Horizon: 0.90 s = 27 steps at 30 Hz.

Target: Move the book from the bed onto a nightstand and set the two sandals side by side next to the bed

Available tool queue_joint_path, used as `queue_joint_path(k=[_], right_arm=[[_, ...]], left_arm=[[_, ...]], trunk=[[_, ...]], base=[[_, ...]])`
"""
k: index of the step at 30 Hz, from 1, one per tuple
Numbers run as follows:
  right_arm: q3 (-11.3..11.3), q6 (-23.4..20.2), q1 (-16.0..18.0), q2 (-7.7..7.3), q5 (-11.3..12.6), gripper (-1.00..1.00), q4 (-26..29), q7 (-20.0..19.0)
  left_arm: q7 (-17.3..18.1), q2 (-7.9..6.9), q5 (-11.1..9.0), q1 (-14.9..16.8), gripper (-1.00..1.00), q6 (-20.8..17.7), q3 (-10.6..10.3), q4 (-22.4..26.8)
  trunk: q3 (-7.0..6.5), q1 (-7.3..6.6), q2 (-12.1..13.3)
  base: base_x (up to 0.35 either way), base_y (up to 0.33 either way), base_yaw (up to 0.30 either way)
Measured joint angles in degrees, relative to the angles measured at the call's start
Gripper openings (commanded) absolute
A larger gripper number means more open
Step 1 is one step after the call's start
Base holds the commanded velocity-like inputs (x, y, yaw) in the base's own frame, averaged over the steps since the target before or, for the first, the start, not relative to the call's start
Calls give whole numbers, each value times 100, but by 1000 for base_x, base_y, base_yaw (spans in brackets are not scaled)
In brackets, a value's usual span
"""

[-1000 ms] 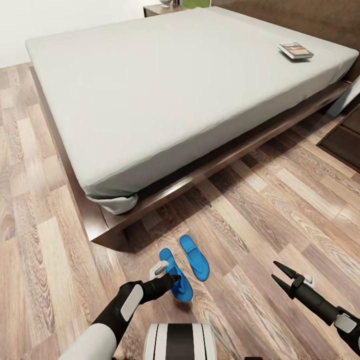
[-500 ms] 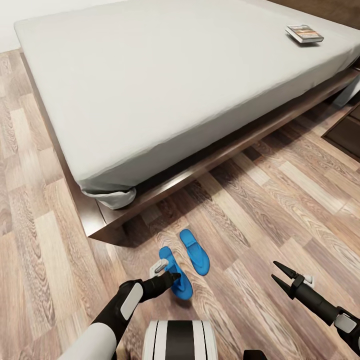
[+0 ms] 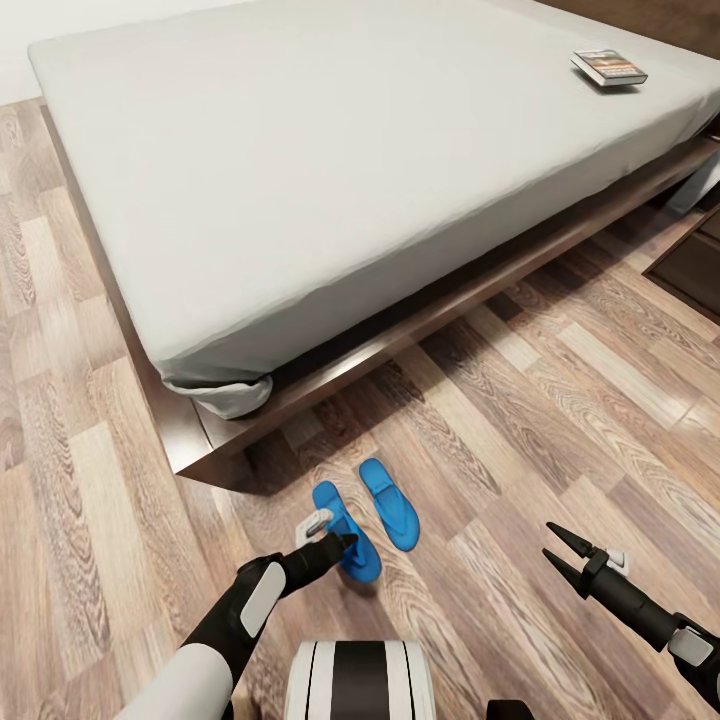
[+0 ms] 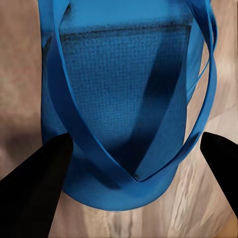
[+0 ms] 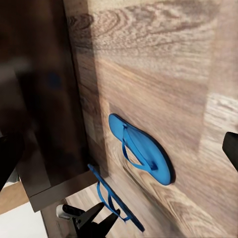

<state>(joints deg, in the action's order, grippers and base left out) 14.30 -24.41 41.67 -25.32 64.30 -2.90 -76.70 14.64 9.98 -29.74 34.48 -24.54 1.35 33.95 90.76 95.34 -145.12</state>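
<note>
Two blue sandals are just off the bed's (image 3: 350, 150) near corner, one on the plank floor and one held just above it. My left gripper (image 3: 347, 543) is at the toe end of the nearer sandal (image 3: 340, 520). In the left wrist view its fingers (image 4: 44, 178) stand on either side of that sandal's straps, and the left gripper (image 4: 134, 141) is holding it. The other sandal (image 3: 388, 503) lies flat beside it, also seen as a sandal (image 5: 141, 148) in the right wrist view. My right gripper (image 3: 547, 540) hangs open above bare floor. The book (image 3: 608, 68) rests on the mattress's far right.
The bed's dark wooden frame (image 3: 200, 440) juts out at floor level close to the sandals. A dark-brown nightstand (image 3: 695, 265) is cut off by the right edge. My white base (image 3: 360, 680) sits at the bottom.
The head camera tipped down between the first two frames. Since half a second ago the nearer sandal and my left gripper have shifted slightly toward the bed. The right arm stayed put.
</note>
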Motion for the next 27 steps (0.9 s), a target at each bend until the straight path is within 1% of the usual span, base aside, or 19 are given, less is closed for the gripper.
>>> queue_joint_path(k=[6, 11, 15, 20, 27], right_arm=[[0, 2, 0, 0, -3, 100, 0, 0], [0, -2, 0, 0, -9, 100, 0, 2], [2, -6, 0, 3, -14, 100, 0, 11], [5, -7, 0, 2, -20, 100, 0, 12], [6, -7, -2, 7, -11, 100, 2, 9]], left_arm=[[14, 0, -4, 1, -100, 157, -10, 1], [39, 0, -3, -1, -100, 204, -15, 7], [228, 0, -2, -3, -100, 221, -16, 4], [283, 0, 4, -3, -100, 226, -16, 2], [292, 1, 11, -3, -100, 227, -16, -10]], trunk=[[0, 0, 0], [0, 0, 0], [0, 0, 0], [0, 0, 0], [0, 0, 0]], base=[[0, 0, 0], [0, 0, 0], [0, 0, 0], [0, 0, -12], [0, 0, -184]])
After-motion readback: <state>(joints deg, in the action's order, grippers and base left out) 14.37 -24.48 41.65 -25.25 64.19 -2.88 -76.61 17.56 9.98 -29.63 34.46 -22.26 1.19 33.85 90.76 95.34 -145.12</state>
